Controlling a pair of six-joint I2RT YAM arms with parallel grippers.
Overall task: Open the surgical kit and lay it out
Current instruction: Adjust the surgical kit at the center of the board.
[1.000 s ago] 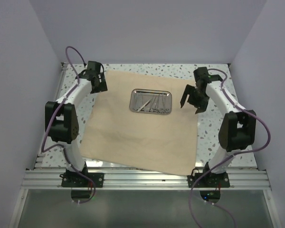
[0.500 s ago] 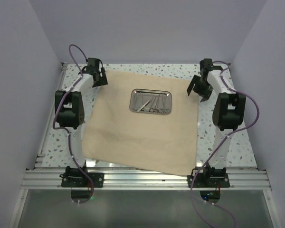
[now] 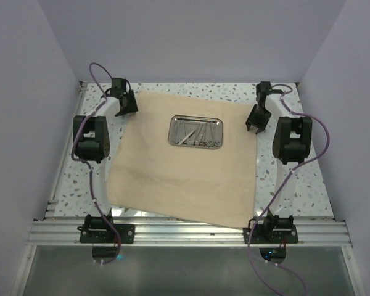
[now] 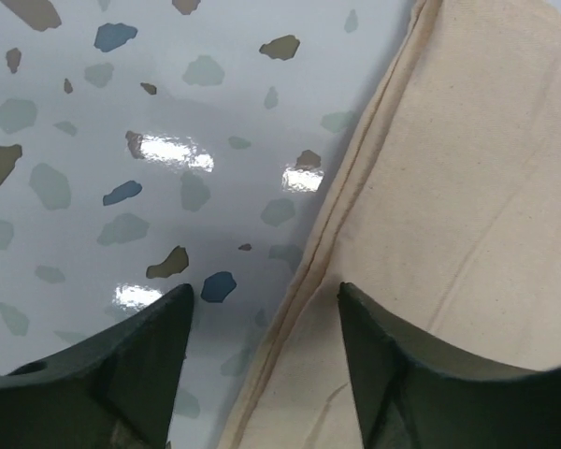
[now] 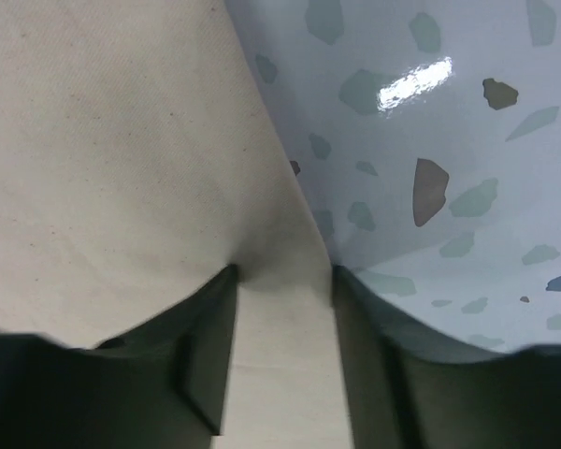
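The beige-tan cloth wrap [image 3: 182,169] lies spread flat on the speckled table. The small steel tray [image 3: 195,132] sits on its far middle, with several thin silver tweezers and scissors [image 3: 194,133] inside. My left gripper [image 3: 124,103] is low at the cloth's far left corner. In the left wrist view it [image 4: 262,299] is open and straddles the hemmed edge [image 4: 355,168]. My right gripper [image 3: 256,118] is low at the cloth's far right edge. In the right wrist view it [image 5: 282,273] is open, with the cloth edge [image 5: 280,337] between its fingers.
The speckled tabletop [image 3: 283,185] shows left and right of the cloth. Pale walls close in the back and both sides. An aluminium rail [image 3: 185,233] with both arm bases runs along the near edge; the cloth's near corner overhangs it.
Both arms have stretched toward the back. My right gripper has moved back and down from beside the tray to the cloth's right edge. My left gripper has settled lower at the far left corner.
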